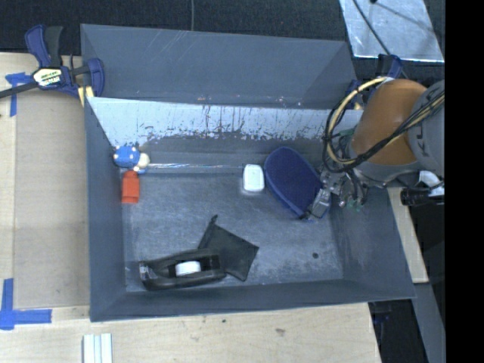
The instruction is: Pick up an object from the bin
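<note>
One gripper (324, 201), open or closed unclear, sits between the blue oval pouch (290, 177) and the bin (372, 237) wall.

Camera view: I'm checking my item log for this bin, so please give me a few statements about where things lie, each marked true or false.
1. The gripper is at the right edge of the dark blue oval pouch. True.
2. The small white rounded block lies right of that pouch. False: it lies left of it.
3. The black tape dispenser with a white roll lies near the lower wall of the grey metal bin. True.
4. The red block is in the bin's right half. False: it is at the left, below a blue-and-white toy figure.
</note>
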`<state>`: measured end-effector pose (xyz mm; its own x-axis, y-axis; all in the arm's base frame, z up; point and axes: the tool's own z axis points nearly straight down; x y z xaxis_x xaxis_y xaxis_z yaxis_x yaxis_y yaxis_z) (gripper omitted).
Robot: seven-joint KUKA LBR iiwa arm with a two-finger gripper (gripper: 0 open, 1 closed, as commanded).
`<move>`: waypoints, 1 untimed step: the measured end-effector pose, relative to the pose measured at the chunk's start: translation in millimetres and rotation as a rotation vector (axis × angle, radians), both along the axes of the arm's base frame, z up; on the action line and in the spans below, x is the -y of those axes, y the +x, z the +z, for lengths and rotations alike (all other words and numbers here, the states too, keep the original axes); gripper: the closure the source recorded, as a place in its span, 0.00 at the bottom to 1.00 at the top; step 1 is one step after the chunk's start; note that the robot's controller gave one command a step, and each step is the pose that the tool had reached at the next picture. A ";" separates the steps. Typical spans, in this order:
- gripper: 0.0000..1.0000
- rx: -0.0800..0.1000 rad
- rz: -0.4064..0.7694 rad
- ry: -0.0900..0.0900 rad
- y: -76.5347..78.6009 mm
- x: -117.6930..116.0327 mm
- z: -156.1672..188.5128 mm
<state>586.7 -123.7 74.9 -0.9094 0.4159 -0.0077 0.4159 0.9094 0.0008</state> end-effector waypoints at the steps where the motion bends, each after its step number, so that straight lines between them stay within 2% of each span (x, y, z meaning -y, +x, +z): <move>1: 1.00 0.000 0.001 0.001 2.1 0.7 29.2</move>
<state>588.8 -124.5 104.1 -0.9100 0.4146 -0.0072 0.4146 0.9100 0.0018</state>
